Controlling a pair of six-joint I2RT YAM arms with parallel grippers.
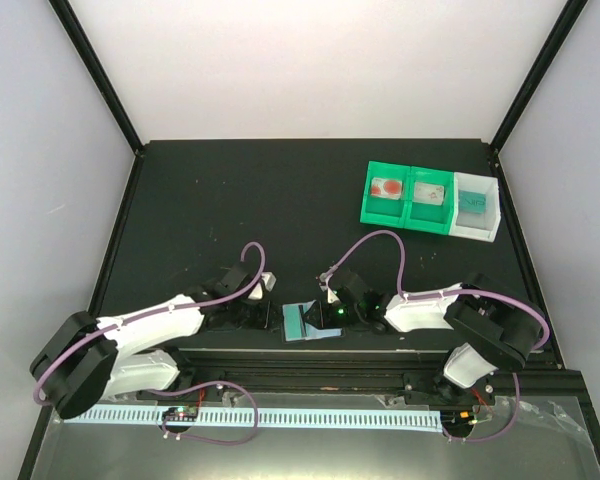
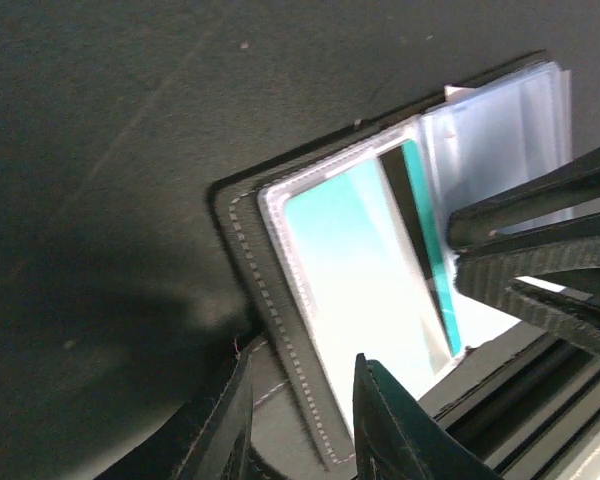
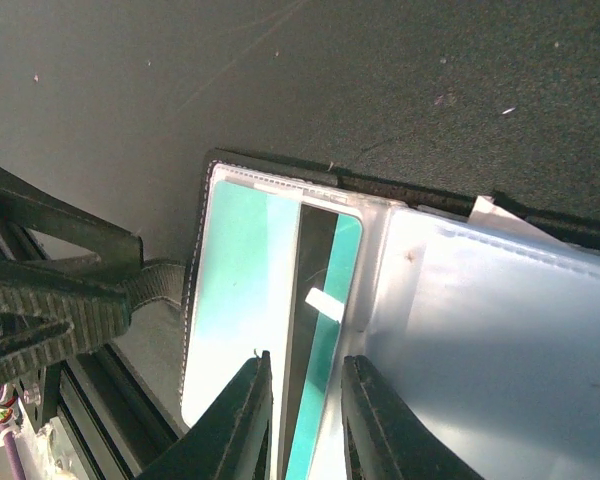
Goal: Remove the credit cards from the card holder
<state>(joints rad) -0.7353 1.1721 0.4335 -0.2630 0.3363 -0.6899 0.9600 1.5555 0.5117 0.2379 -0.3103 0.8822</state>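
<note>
Pulling that teal credit card (image 3: 242, 270) probably means sliding along its short axis toward your right gripper (image 3: 305, 362), jaws slightly apart astride it, grip unclear, card holder (image 2: 245, 240) open at the near edge of the table (image 1: 280, 200).

Robot lab test cell, not a home or shop. Matte black tabletop (image 1: 230, 200) boxed in by plain white panels (image 1: 310, 60) on thin black frame posts (image 1: 95, 70). Black slotted metal rail (image 1: 310, 365) at 6 o'clock; two white-and-black robot arms (image 1: 130, 340) sit just behind it, side by side. Exposed purple cables (image 1: 365, 240) loop off the arms. White toothed strip (image 1: 280, 417) runs along the 6 o'clock edge. Green-and-white three-compartment plastic tray (image 1: 405, 222) at 2 o'clock. No furniture or decor, purely rig hardware.
</note>
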